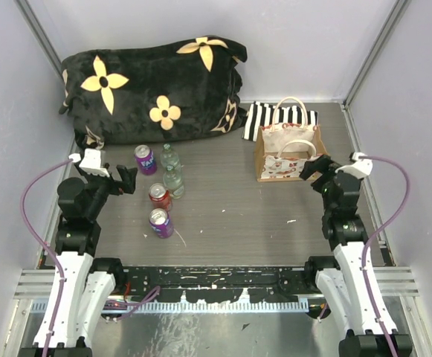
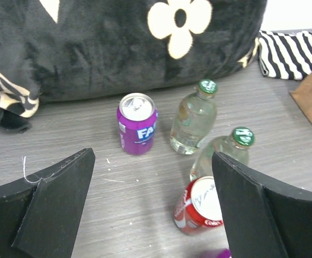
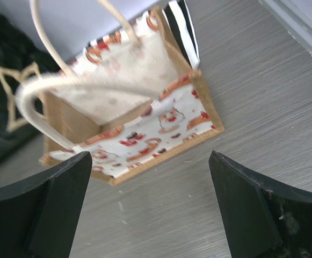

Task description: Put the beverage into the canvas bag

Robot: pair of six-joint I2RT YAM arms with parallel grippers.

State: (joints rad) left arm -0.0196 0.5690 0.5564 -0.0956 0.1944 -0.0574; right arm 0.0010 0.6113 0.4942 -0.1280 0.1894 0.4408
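While near cans [image 2: 137,124], left fingers [image 2: 53,204] apart

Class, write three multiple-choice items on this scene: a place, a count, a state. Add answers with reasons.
1. Where is the bag? A far left; B centre; C right side, ahead of the right gripper.
2. How many cans? A one; B two; C three.
3. The left gripper is: A open, empty; B shut on a can; C shut on a bottle.
Answers: C, the right wrist view faces it; C, two purple cans plus a red can; A, its jaws stand apart, gripping nothing.
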